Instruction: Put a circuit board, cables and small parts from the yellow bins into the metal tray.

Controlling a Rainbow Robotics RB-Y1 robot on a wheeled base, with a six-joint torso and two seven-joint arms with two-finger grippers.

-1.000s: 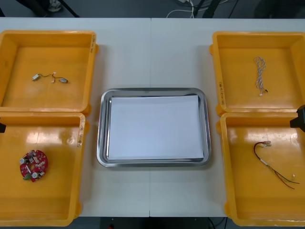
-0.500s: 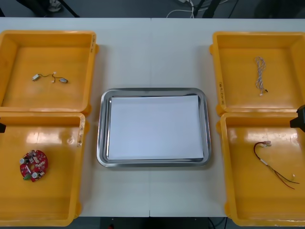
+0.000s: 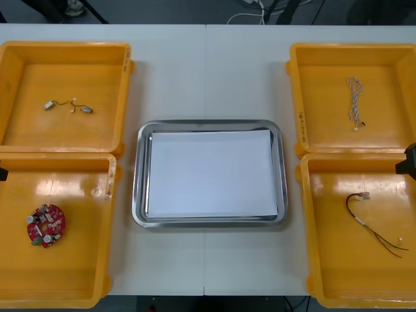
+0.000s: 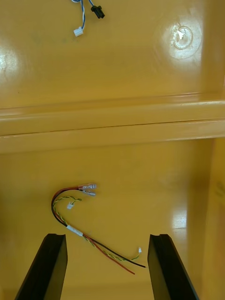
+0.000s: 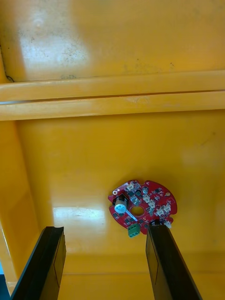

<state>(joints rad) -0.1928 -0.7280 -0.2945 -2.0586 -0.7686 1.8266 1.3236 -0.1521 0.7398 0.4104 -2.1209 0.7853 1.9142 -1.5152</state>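
A round red circuit board (image 3: 45,225) lies in the near left yellow bin (image 3: 71,273). In the left wrist view the circuit board (image 5: 142,206) sits just beyond my open left gripper (image 5: 105,267), close to one finger (image 5: 168,262). A red and yellow cable (image 3: 374,224) lies in the near right bin (image 3: 331,260). In the right wrist view that cable (image 4: 86,225) curls beyond and between the fingers of my open right gripper (image 4: 108,267). The metal tray (image 3: 139,175), white inside, sits at the table's centre with nothing in it.
The far left bin (image 3: 32,71) holds small metal parts (image 3: 68,106) joined by a thin wire. A twisted blue and white cable (image 3: 354,103) lies in the far right bin (image 3: 325,71); its ends (image 4: 80,18) show past the bin walls (image 4: 112,124).
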